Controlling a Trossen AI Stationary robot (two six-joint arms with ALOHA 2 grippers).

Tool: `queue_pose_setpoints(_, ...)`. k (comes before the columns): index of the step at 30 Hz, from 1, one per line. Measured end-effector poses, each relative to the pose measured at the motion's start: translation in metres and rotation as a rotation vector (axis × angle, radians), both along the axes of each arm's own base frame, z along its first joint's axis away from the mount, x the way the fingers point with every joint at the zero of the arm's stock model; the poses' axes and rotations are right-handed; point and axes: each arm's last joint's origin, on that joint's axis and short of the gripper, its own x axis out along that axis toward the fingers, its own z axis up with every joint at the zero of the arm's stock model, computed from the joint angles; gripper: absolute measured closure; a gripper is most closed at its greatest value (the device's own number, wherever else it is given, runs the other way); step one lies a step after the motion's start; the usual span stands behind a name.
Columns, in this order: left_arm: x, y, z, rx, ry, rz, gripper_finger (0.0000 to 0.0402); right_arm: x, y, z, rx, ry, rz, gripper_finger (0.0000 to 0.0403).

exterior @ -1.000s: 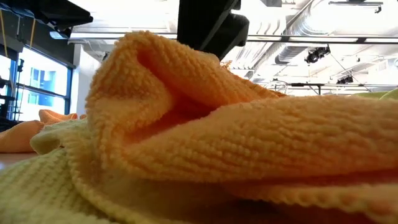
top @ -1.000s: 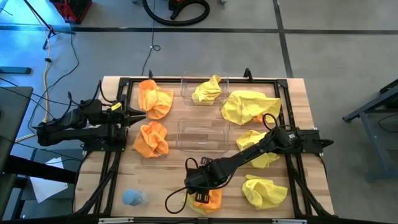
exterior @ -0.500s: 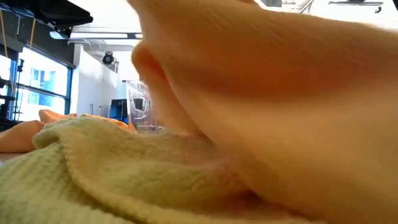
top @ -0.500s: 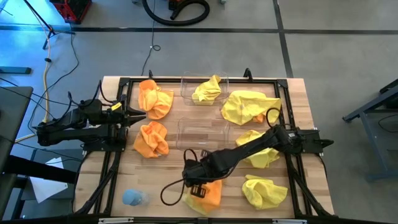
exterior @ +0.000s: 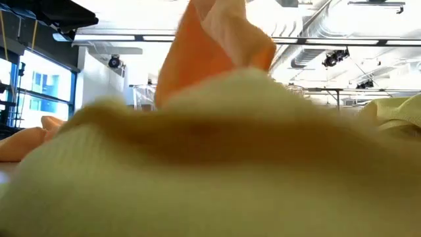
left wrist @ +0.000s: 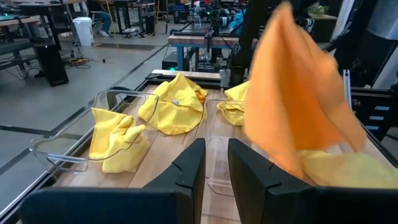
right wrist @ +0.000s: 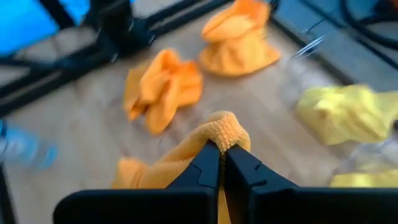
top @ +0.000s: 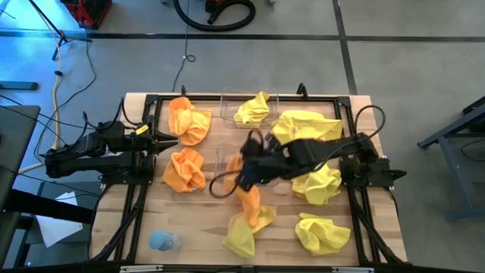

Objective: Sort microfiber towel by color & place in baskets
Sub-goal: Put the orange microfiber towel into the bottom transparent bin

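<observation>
High view shows the right tool (top: pixel 244 173) over the middle of the desk (top: pixel 364 106), its fingers pinched on the top fold of an orange towel (top: pixel 248 199). The towel is held by one fold so that it hangs free and comes apart from the yellow towel (top: pixel 244 233) below it; its lower end seems to touch that yellow one. In the right wrist view the fingers (right wrist: pixel 208 163) are nearly closed with the orange fold between them. The towel hangs just beside the near basket (top: pixel 227 155), which looks without towels, so I judge the orange ones go there. The far basket (top: pixel 227 102) already has a yellow towel (top: pixel 252 110) inside, which fits with sorting by color. Two other orange towels (top: pixel 186 144) lie on the left part of the desk, and more yellow ones on the right. The left tool (top: pixel 168 138) waits at the left edge of the desk, its fingers narrow and holding nothing
</observation>
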Motion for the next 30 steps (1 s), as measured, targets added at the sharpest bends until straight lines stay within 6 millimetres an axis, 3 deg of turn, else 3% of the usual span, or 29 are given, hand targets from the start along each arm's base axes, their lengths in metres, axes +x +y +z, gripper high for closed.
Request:
queue_pose_setpoints(11,0.000,0.000,0.000,0.000,0.000,0.000,0.0346,-0.010,-0.061,0.028,-0.077,-0.102,-0.173,0.0402)
queue_pose_setpoints(19,0.000,0.000,0.000,0.000,0.000,0.000,0.0346,-0.011,-0.071,0.029,-0.072,-0.115,-0.218,0.0403)
queue_pose_setpoints(23,0.000,0.000,0.000,0.000,0.000,0.000,0.0346,-0.009,-0.069,0.015,0.010,-0.089,-0.252,0.0403)
queue_pose_setpoints(30,0.000,0.000,0.000,0.000,-0.001,0.000,0.0346,-0.010,-0.050,-0.043,0.286,0.116,-0.344,0.0403)
